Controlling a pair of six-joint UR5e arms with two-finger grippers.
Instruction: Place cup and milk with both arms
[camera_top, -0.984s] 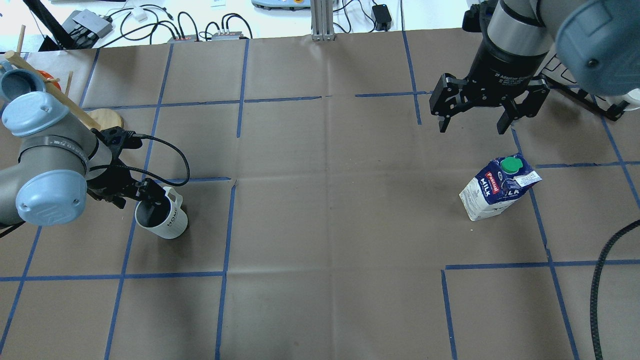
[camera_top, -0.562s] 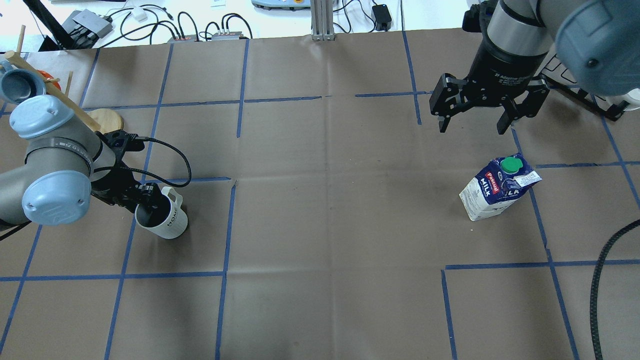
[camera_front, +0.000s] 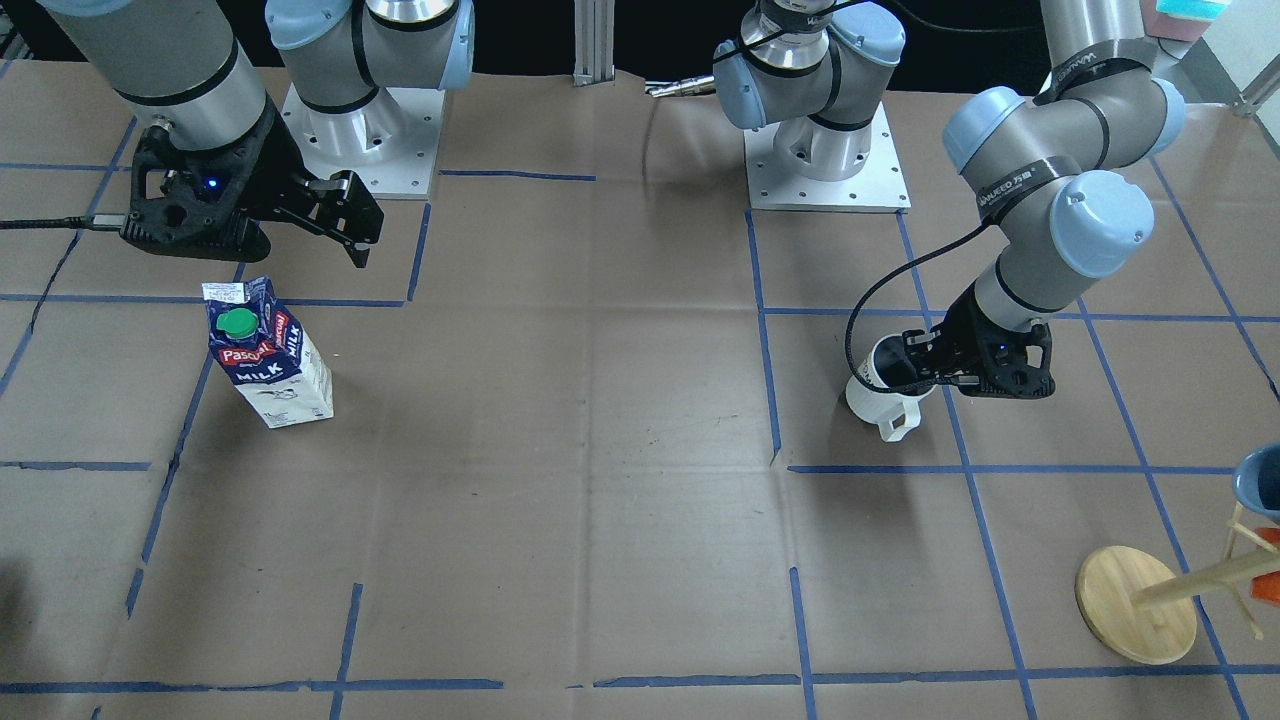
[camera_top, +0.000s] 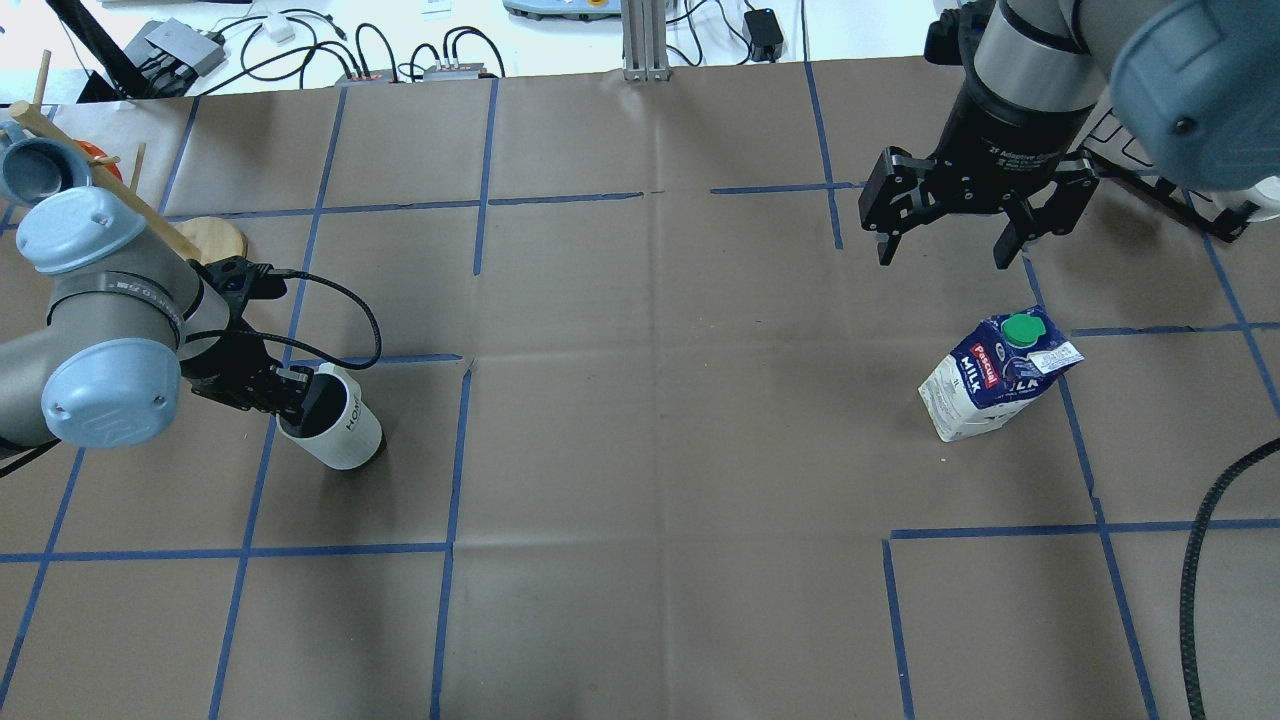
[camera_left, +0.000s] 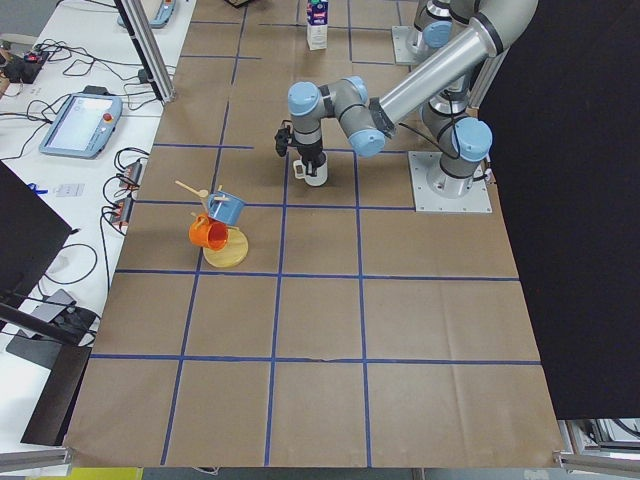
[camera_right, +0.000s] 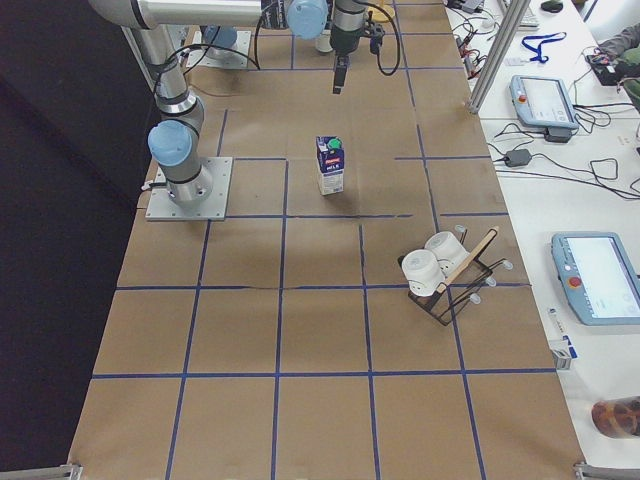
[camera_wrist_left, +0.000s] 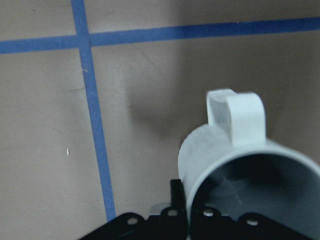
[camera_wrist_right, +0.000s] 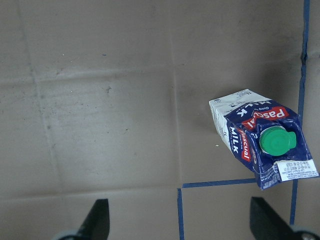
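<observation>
The white cup (camera_top: 340, 428) is at the table's left, tilted, with its handle (camera_front: 899, 424) towards the front-facing camera. My left gripper (camera_top: 297, 395) is shut on its rim, one finger inside and one outside; it also shows in the front-facing view (camera_front: 935, 368). The left wrist view shows the cup (camera_wrist_left: 240, 165) close up. The milk (camera_top: 997, 385) stands upright at the right, green cap on top. My right gripper (camera_top: 940, 248) is open and empty, above the table beyond the milk. The right wrist view shows the milk (camera_wrist_right: 260, 142) ahead of the open fingers (camera_wrist_right: 98, 219).
A wooden mug tree (camera_top: 214, 238) with a blue cup (camera_front: 1262, 482) and an orange cup stands at the far left, close behind my left arm. A black rack with white mugs (camera_right: 445, 270) stands at the right end. A black cable (camera_top: 1200, 560) lies at the right edge.
My left gripper has tilted the cup and shifted it slightly to the right; its handle no longer shows from overhead. The right gripper and the milk have not moved.
</observation>
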